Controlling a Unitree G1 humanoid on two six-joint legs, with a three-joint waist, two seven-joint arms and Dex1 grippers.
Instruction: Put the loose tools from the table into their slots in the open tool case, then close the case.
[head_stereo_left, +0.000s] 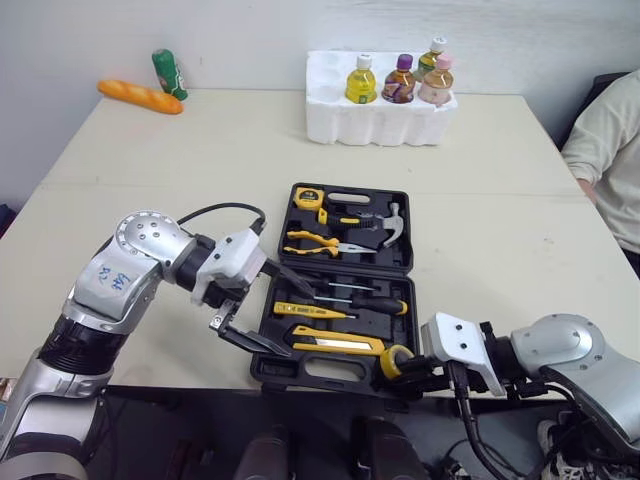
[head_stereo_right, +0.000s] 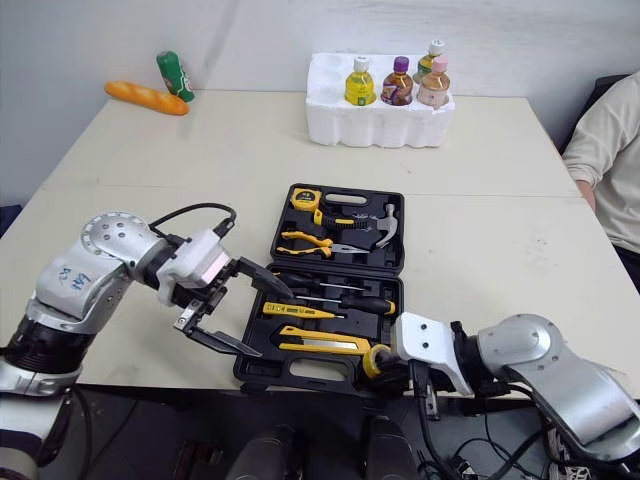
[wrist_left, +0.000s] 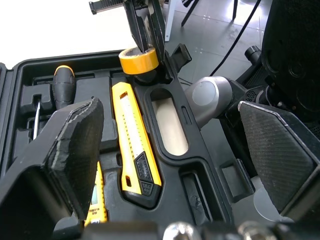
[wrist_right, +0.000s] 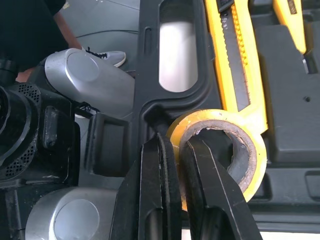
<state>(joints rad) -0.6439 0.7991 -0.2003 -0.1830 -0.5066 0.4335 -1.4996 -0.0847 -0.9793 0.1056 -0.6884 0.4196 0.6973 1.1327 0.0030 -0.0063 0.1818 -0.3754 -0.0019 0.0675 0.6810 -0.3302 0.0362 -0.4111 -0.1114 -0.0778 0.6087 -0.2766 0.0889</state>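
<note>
The black tool case (head_stereo_left: 330, 373) lies open near the table's front edge, with a hammer (head_stereo_left: 391, 226), pliers (head_stereo_left: 315, 240) and a tape measure (head_stereo_left: 307, 198) in its far half. A yellow utility knife (head_stereo_left: 340, 345) and screwdrivers (head_stereo_left: 385, 303) lie in the near half. My right gripper (wrist_right: 177, 145) is shut on the wall of a yellow tape roll (wrist_right: 250, 135), one finger inside the ring, at the case's front right corner (head_stereo_left: 394, 361). My left gripper (head_stereo_left: 298, 322) hangs open over the near half's left side, with nothing between its fingers (wrist_left: 75, 150).
A white foam tray (head_stereo_left: 380, 120) of several bottles stands at the back. A bread loaf (head_stereo_left: 140, 96) and a green bottle (head_stereo_left: 170, 74) lie at the far left. A person's sleeve (head_stereo_left: 610, 150) shows at the right edge.
</note>
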